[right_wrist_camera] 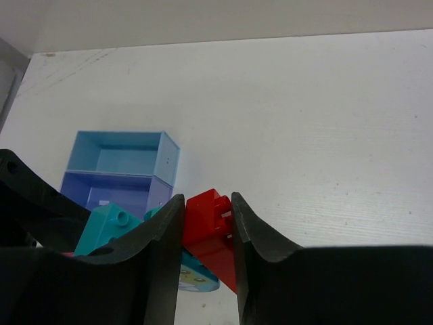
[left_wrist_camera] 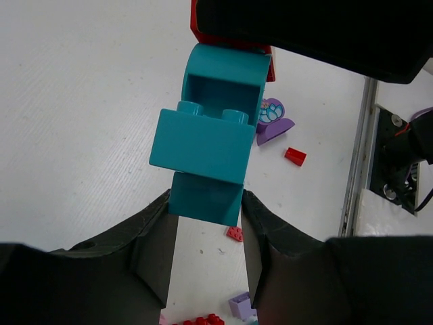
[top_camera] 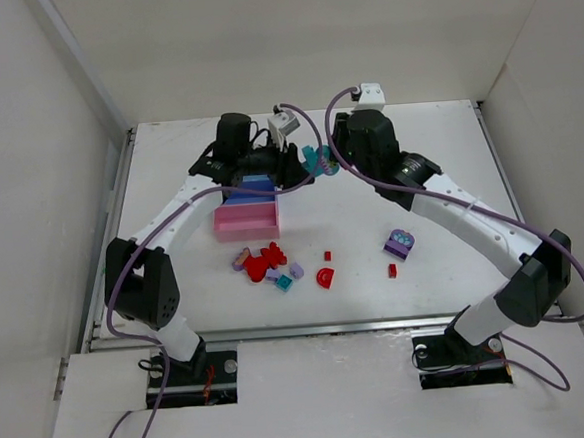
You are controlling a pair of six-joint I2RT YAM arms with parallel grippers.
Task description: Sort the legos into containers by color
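Left gripper (left_wrist_camera: 206,206) fingers clamped on the lowest block of a teal stack (left_wrist_camera: 203,152), one finger pressed against each side; stack held off the table (top_camera: 378,303), pointing away from the left wrist camera; its far end is a curved hollow teal piece butting against a red brick (left_wrist_camera: 267,68); right gripper (right_wrist_camera: 206,206) fingers closed tight on that red brick (right_wrist_camera: 210,227), pads on both faces; teal stack and red brick look joined, so the two grippers meet on one assembly; top view puts this teal lump (top_camera: 318,160) between the two wrists at the far middle of the table, just right of the trays; light blue tray (right_wrist_camera: 122,152) and purple-blue tray (right_wrist_camera: 111,193) sit joined side by side, pink tray (top_camera: 247,225) nearest the arm bases; tray contents cannot be told; loose legos (top_camera: 265,263), mostly red with lilac and teal bits, lie clustered on the table just in front of the pink tray; red arch (top_camera: 324,277) beside that cluster; lilac piece (top_camera: 401,242) well apart to the right, a small red brick (top_camera: 392,269) near it
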